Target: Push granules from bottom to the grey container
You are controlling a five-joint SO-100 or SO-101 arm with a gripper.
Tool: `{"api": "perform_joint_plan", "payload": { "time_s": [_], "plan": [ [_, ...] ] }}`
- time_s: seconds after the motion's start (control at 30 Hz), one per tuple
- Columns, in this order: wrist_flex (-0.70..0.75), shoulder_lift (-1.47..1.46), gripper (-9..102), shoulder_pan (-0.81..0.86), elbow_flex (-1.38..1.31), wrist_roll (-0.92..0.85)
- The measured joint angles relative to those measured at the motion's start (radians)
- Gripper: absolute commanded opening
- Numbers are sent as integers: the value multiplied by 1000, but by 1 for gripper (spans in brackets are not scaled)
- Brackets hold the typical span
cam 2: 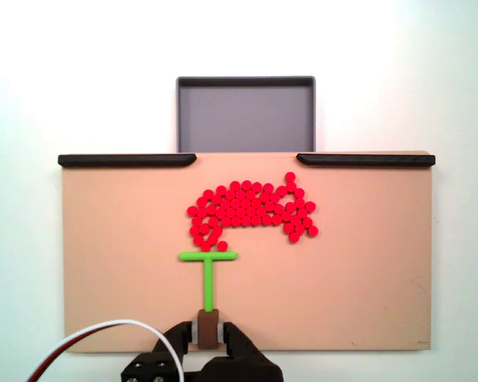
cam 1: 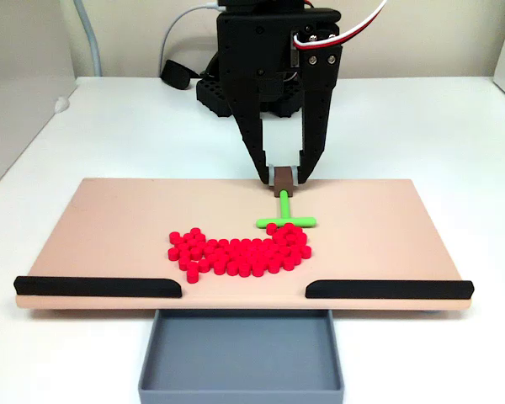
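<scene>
Gripping the brown handle [cam 2: 209, 328] of the green T-shaped pusher [cam 2: 208, 270], the black tool [cam 2: 209, 334] is closing its fingers around it. Beyond the crossbar, red granules [cam 2: 251, 209] are lying clustered on the tan board [cam 2: 111, 263]. Farther off, the grey container [cam 2: 245, 119] is sitting on the white surface [cam 1: 438, 126], past the gap between two black bars [cam 2: 127, 160].

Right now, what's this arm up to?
The arm's tool is shut on the brown handle of a green T-shaped pusher and holds its crossbar against the edge of the red granules on the tan board. The granules sit in a loose cluster short of the gap between two black bars. The grey container beyond that gap holds nothing yet.
</scene>
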Motion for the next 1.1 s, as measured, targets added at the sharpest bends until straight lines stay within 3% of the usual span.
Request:
{"api": "perform_joint_plan", "payload": {
  "time_s": [0.53,1.1],
  "plan": [
    [0,-118,0,15,-124,0],
    [41,-14,0,9,-120,2]
  ]
}}
